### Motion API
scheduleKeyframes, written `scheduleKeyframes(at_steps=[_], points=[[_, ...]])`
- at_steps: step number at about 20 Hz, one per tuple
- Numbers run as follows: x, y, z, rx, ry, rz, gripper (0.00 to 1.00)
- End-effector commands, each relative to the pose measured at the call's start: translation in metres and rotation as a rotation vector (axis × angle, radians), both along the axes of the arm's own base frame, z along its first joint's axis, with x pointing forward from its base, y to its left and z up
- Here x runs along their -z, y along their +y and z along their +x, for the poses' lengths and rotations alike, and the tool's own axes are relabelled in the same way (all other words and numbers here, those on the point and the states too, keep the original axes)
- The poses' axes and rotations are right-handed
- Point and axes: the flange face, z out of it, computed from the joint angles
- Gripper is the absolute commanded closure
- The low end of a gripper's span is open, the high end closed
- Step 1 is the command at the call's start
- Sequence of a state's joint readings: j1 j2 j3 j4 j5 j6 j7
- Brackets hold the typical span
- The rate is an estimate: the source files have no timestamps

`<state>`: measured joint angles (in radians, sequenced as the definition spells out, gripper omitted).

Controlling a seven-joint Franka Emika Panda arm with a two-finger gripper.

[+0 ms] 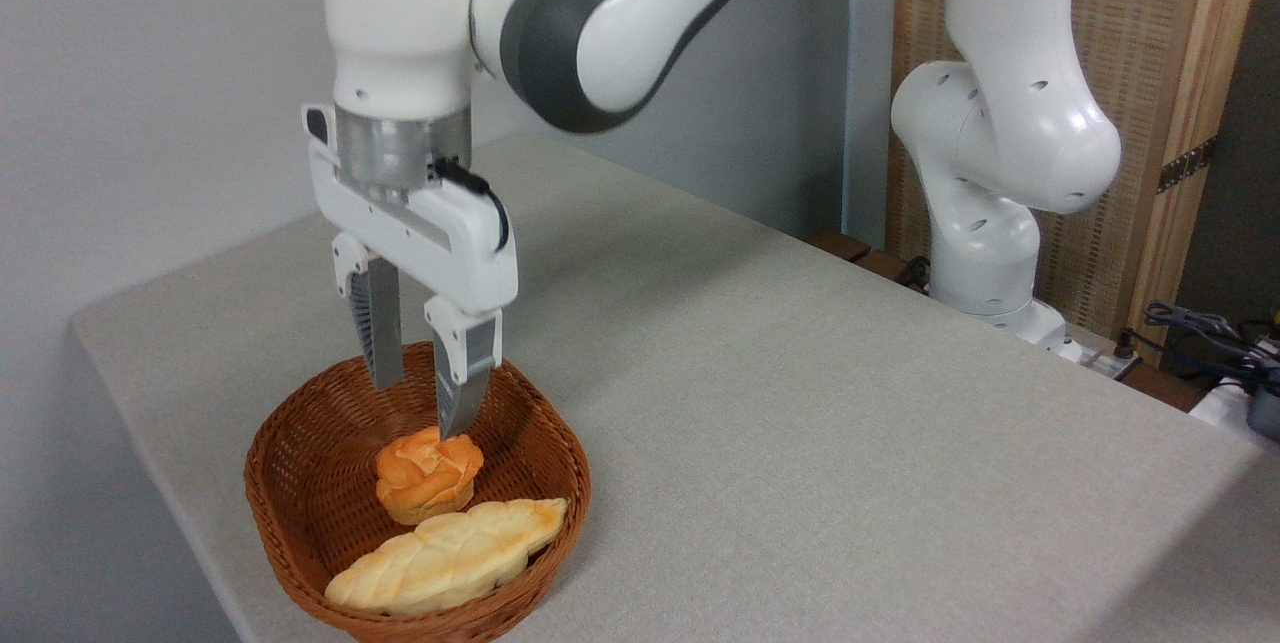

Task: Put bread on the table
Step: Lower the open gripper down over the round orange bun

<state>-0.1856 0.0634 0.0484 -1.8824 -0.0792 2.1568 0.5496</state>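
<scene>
Above the brown woven wicker basket (300, 513) my two-finger gripper (418, 403) hangs with its jaws parted, holding nothing. Below them the small round orange-golden bread (427, 475) sits in the basket beside a long pale braided loaf (445, 558). Nothing is done yet: grasping, lifting and placing on the light grey table (800, 403) all remain.

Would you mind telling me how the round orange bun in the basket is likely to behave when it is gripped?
The bun looks puffy and light, so it probably lifts easily. Its knotted top may dent under the end effector. Its flat paler base suggests it should sit on the table rather than roll.
</scene>
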Motion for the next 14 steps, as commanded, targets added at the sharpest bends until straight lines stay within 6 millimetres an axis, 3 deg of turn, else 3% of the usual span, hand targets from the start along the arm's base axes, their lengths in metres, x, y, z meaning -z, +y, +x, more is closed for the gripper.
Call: scheduleKeyframes(at_steps=[1,14], points=[[0.02,0.003,0.0,-0.02,-0.035,-0.001,0.0],[0.048,-0.006,-0.001,-0.009,-0.041,0.0,0.0]])
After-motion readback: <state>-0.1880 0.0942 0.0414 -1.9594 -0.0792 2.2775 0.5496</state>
